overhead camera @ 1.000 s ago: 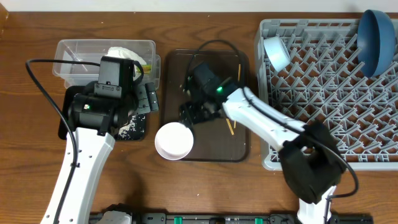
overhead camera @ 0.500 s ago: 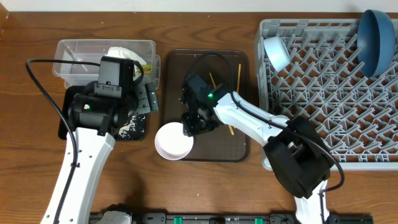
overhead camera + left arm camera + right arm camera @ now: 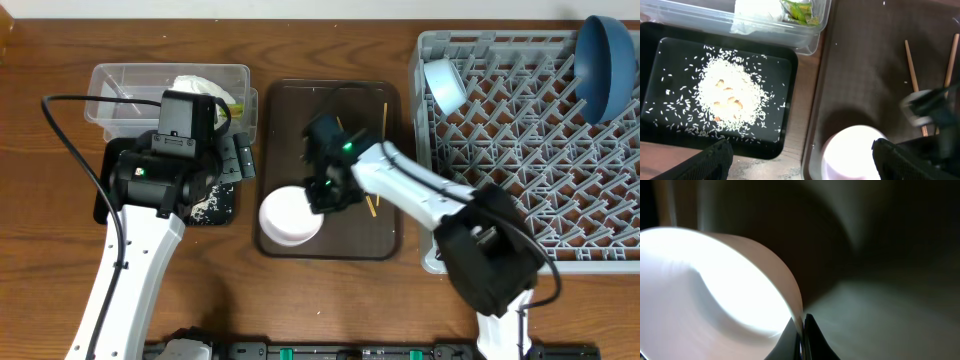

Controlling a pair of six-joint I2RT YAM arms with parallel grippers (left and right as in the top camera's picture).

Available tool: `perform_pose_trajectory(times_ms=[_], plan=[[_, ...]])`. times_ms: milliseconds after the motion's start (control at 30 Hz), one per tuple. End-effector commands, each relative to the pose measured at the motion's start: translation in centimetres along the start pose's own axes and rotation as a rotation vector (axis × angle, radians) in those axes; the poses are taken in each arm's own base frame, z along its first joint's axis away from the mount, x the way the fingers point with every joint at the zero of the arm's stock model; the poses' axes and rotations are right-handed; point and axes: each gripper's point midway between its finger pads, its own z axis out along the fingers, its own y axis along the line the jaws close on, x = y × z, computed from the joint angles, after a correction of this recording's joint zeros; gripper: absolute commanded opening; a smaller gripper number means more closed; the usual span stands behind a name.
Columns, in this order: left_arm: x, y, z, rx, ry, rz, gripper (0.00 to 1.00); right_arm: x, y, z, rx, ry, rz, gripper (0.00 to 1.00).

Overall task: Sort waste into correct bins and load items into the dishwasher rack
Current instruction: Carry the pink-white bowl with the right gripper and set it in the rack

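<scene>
Holding rice scraps [image 3: 725, 97]: black tray [image 3: 671, 54]. Clear tub [image 3: 120, 85]: napkin [image 3: 757, 10], wrapper [image 3: 800, 11]. Rack [image 3: 520, 170]: light blue bowl [image 3: 443, 85], dark blue dish [image 3: 603, 62]. Brown tray [image 3: 350, 238]: chopsticks [image 3: 380, 120], white bowl [image 3: 288, 217], its rim pinched by the closed right gripper [image 3: 801, 330]. Left gripper [image 3: 802, 162] spread wide, empty.

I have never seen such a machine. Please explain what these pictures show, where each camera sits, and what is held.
These are two robot arms at a table. One picture looks down from above; the other two come from cameras on each wrist. On the table: a clear tub with a napkin, a black tray with rice, a brown tray with chopsticks, and a grey rack holding a light blue bowl and a dark blue dish. The left fingers are open and hold nothing. The right fingers pinch the rim of a white bowl.
</scene>
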Motion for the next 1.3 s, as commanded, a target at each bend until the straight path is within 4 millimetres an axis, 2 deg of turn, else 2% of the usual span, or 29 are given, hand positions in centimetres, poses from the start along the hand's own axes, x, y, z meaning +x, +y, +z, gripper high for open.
perform_pose_trajectory(times_ms=[0,67,100,133,167,267,333,400,467,567,667,933,1100,1267], plan=[[-0.5,0.1,-0.5,-0.004,-0.018,-0.003,0.92,-4.3,-2.7,-9.0,0.053,-0.244,0.062,0.01],[-0.5,0.1,-0.5,-0.004,-0.018,-0.003,0.91,-5.3,-6.0,-13.7,0.151,-0.362,0.129,0.01],[-0.5,0.1,-0.5,-0.004,-0.018,-0.003,0.92,-5.6,-8.5,-16.9,0.236,-0.445,0.194,0.01],[-0.5,0.1,-0.5,-0.004,-0.018,-0.003,0.91,-5.5,-9.6,-18.3,0.276,-0.481,0.227,0.01],[-0.5,0.1,-0.5,-0.004,-0.018,-0.003,0.91,-5.2,-11.8,-20.7,0.351,-0.543,0.293,0.01],[-0.5,0.1,-0.5,-0.004,-0.018,-0.003,0.91,-3.1,-16.6,-26.7,0.556,-0.675,0.425,0.01],[-0.5,0.1,-0.5,-0.004,-0.018,-0.003,0.91,-0.8,-19.8,-30.4,0.737,-0.738,0.510,0.01],[-0.4,0.1,-0.5,-0.004,-0.018,-0.003,0.91,0.9,-21.8,-32.7,0.893,-0.758,0.553,0.01],[-0.4,0.1,-0.5,-0.004,-0.018,-0.003,0.92,2.1,-23.1,-34.1,1.024,-0.753,0.569,0.01],[-0.5,0.1,-0.5,-0.004,-0.018,-0.003,0.91,2.7,-24.2,-34.6,1.154,-0.719,0.566,0.01],[-0.5,0.1,-0.5,-0.004,-0.018,-0.003,0.92,2.2,-25.1,-33.8,1.227,-0.673,0.549,0.01],[-0.5,0.1,-0.5,-0.004,-0.018,-0.003,0.92,0.1,-27.0,-29.5,1.383,-0.398,0.331,0.01],[-0.5,0.1,-0.5,-0.004,-0.018,-0.003,0.91,-1.2,-26.9,-28.1,1.517,-0.302,0.200,0.01],[-0.5,0.1,-0.5,-0.004,-0.018,-0.003,0.91,-2.8,-25.7,-26.7,1.525,-0.306,0.124,0.01]])
